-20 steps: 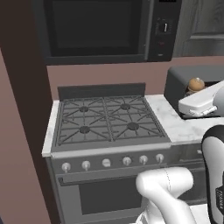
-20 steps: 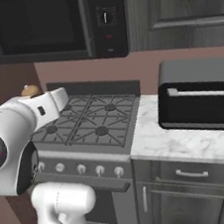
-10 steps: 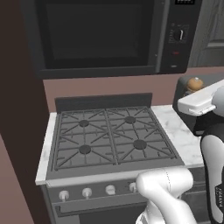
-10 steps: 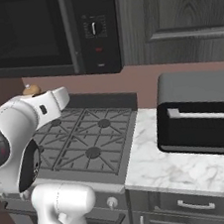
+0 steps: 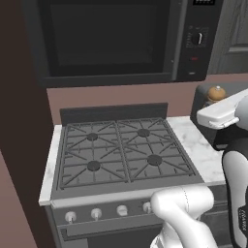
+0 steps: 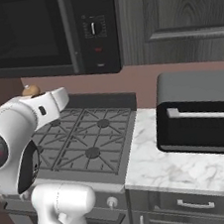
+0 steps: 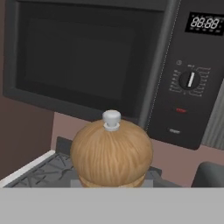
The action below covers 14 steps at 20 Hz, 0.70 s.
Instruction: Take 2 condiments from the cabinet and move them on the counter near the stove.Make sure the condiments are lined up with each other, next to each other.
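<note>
Hand view has the pepper mill [image 7: 111, 157] right up close, its rounded wooden top and pale knob before the microwave [image 7: 100, 61]. It rides raised above the stove [image 5: 121, 152]. Whether the hand grips it, I cannot tell.

The pepper mill [image 7: 111, 153] is cut off below its rounded head, and the gripper's fingers holding it are hidden.

The white arm rises from the base and bends forward, its hand held high. The tool [image 7: 111, 186] grips the mill [image 7: 111, 154], which stands upright.
</note>
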Available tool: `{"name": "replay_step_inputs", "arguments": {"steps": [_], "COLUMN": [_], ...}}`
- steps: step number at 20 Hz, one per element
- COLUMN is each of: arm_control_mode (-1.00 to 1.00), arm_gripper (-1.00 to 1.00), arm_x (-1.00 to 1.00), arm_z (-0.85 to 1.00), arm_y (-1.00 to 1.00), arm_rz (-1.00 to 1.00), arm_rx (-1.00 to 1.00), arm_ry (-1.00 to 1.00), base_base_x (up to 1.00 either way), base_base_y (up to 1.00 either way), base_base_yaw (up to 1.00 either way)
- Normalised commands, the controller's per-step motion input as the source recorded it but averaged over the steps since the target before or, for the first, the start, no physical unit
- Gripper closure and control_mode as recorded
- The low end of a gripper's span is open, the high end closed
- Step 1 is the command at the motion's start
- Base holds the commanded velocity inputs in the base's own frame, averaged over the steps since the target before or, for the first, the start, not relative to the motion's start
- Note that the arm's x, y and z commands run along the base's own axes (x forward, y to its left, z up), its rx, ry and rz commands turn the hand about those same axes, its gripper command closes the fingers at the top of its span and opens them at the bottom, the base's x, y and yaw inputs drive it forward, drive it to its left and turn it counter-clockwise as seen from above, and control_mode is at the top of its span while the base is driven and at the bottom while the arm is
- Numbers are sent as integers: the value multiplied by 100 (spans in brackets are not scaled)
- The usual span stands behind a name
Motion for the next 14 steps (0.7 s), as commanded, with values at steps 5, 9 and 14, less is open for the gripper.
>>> {"name": "replay_step_inputs", "arguments": {"steps": [5, 9, 14], "arm_control_mode": [100, -100, -100], "arm_gripper": [100, 100, 100], "arm_x": [0, 7, 14], "arm_z": [0, -11, -37], "arm_y": [0, -7, -31], "arm_rz": [0, 3, 13], "arm_rx": [0, 0, -4], "arm_ry": [0, 3, 5], "base_base_x": [2, 7, 0], "base_base_y": [0, -1, 0], "base_base_yaw": [0, 2, 0]}}
